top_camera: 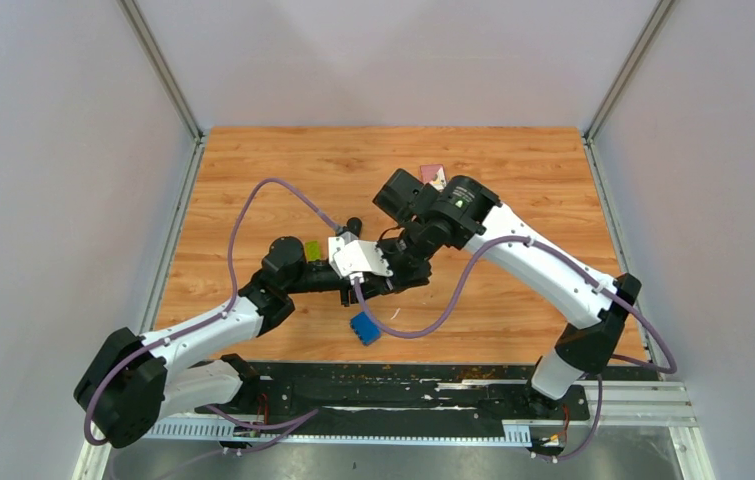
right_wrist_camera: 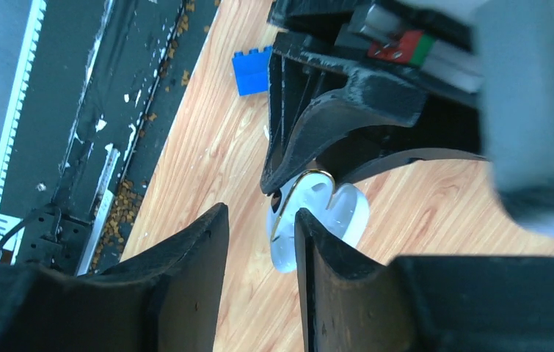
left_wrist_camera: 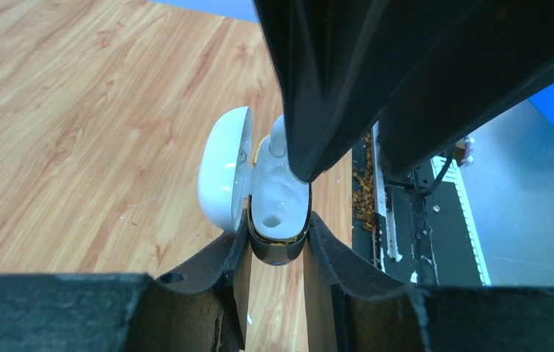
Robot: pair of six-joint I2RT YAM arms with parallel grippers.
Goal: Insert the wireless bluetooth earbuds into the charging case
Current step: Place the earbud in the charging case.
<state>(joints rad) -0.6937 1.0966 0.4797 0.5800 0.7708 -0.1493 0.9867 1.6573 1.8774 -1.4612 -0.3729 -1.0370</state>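
Field notes, remote station

- The left gripper (left_wrist_camera: 277,238) was clenched on the charging case (left_wrist_camera: 279,209), with one finger pressed to each side of its dark lower body.
- The case was held well above the table.
- The case's lid (left_wrist_camera: 224,169) stood swung open, hinged off one long side of the case. A gold rim ran round the case's mouth.
- One white earbud (left_wrist_camera: 278,139) sat at the far end of the case, in or at its socket. The socket (left_wrist_camera: 274,220) at the end nearer the left gripper's fingers showed as a bare hollow.
- The right gripper (right_wrist_camera: 259,220) hung directly over the case with its fingers parted and wood grain showing between them. I saw nothing in its grip.
- In the left wrist view one of its fingertips was just beside the white earbud. I could not tell whether they touched.
- A blue block (top_camera: 365,328) lay on the table near the case, on the side toward the arm bases.
- A pinkish card (top_camera: 433,175) lay well apart from the case, on the far side
- Brown crumbs (left_wrist_camera: 365,191) lay scattered on the base side of the case, along the table's edge
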